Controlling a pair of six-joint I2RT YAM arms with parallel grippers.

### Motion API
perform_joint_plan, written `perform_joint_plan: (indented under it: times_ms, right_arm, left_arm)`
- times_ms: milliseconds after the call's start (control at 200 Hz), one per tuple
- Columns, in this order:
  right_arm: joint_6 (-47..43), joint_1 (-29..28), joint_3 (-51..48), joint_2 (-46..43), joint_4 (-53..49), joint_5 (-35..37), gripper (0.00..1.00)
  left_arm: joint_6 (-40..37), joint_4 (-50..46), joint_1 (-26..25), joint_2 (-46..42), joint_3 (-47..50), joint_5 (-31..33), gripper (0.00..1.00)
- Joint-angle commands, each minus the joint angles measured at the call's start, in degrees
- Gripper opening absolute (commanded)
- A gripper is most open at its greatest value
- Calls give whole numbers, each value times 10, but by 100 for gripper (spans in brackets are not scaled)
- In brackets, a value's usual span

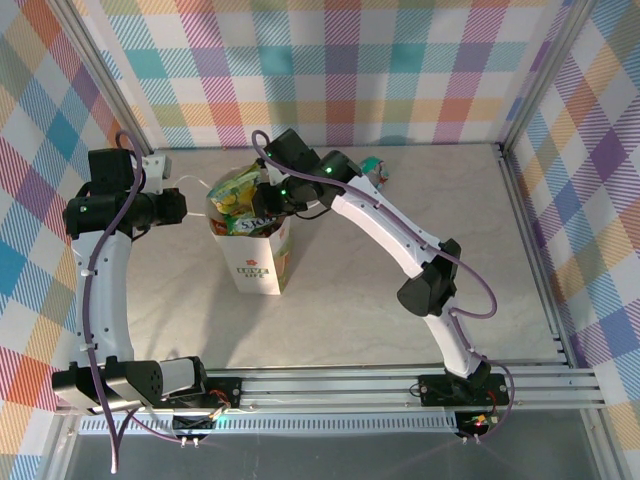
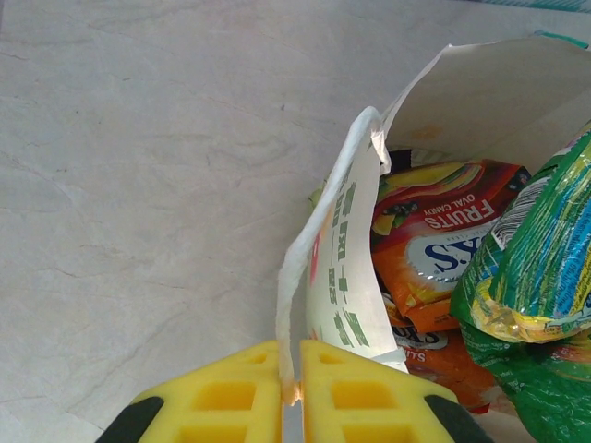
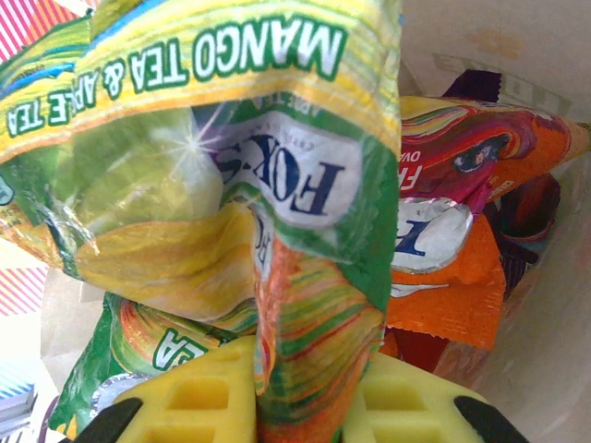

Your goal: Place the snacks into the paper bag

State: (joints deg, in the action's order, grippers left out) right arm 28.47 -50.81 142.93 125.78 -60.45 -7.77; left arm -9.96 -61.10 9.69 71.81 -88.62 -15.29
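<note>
Plaid walls in pastel checks close in a pale marbled bench, and the paper bag stands upright left of the middle. The left hand is slightly open around the bag's white handle, the cord lying between its yellow fingers. The right hand is clamped on one end of a green-yellow packet, which sits in the bag's mouth above the others. Below it inside the bag lies an orange packet, with more foil packets crowded around. A teal packet lies on the bench behind the right arm, near the back wall
</note>
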Motion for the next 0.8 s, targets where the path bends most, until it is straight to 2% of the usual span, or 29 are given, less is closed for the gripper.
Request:
perform_joint_plan:
  times_ms: [0,320,345,380,400,500,670,795]
  right_arm:
    - [16,-4,14,9,2,-5,9]
    - [25,-4,16,17,-4,2,20]
    - [24,-4,16,15,-4,6,25]
    - [24,-4,17,13,-5,12,42]
    - [23,-4,19,12,-5,14,48]
    - [17,-5,23,3,-8,20,66]
    - [14,-5,23,-22,-7,33,71]
    - [12,-6,23,-33,8,28,68]
  left_arm:
    - [-6,7,11,-15,5,6,13]
    - [-4,7,11,-15,7,9,14]
    - [-4,7,11,-15,7,9,14]
    - [-4,7,11,-14,7,9,14]
    - [-4,7,11,-14,6,9,14]
    - [-4,8,11,-15,6,10,14]
    - [-3,6,11,-12,4,9,14]
    - [-1,5,11,-12,2,8,14]
